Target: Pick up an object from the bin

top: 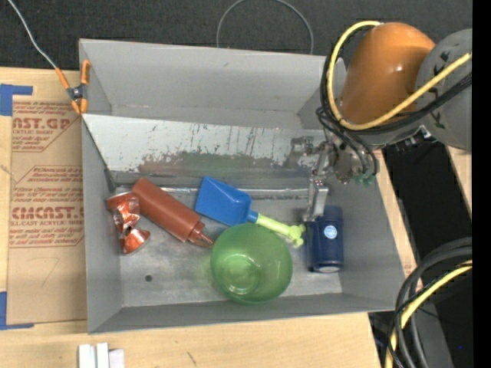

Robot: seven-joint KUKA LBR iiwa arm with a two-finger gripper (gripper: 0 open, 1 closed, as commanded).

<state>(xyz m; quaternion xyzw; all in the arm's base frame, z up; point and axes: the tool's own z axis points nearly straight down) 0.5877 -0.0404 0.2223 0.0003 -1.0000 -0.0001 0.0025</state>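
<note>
Where the arm reaches in from the view's right, the gripper (317, 208) hangs low inside the grey bin (192, 83), close to the bin's right-hand wall and a little out from its back wall. How far it is open cannot be told from this angle, nor whether it has hold of anything. Wrist above it carries a rounded orange cover (383, 64) looped with yellow cable. Directly at the gripper's tip, on the side toward the bin's near wall, lies a dark blue can (326, 241) with a round white label, lying lengthwise away from the gripper; its upper end sits right under the tip, contact or a gap not clear. Just beside the gripper toward the view's left: the lime-green handle (279, 227) of a blue scoop (222, 201), handle end nearly meeting the can. Below that handle, near the gripper and toward the near wall, a translucent green bowl (252, 267) stands mouth up, its rim touching the handle. Farther off to the view's left, a red-brown bottle (167, 211) lies on its side, its neck pointing toward the bowl. Well apart from the gripper, by the far left wall, a crumpled copper-coloured piece (126, 222) rests against the bottle's base.
</note>
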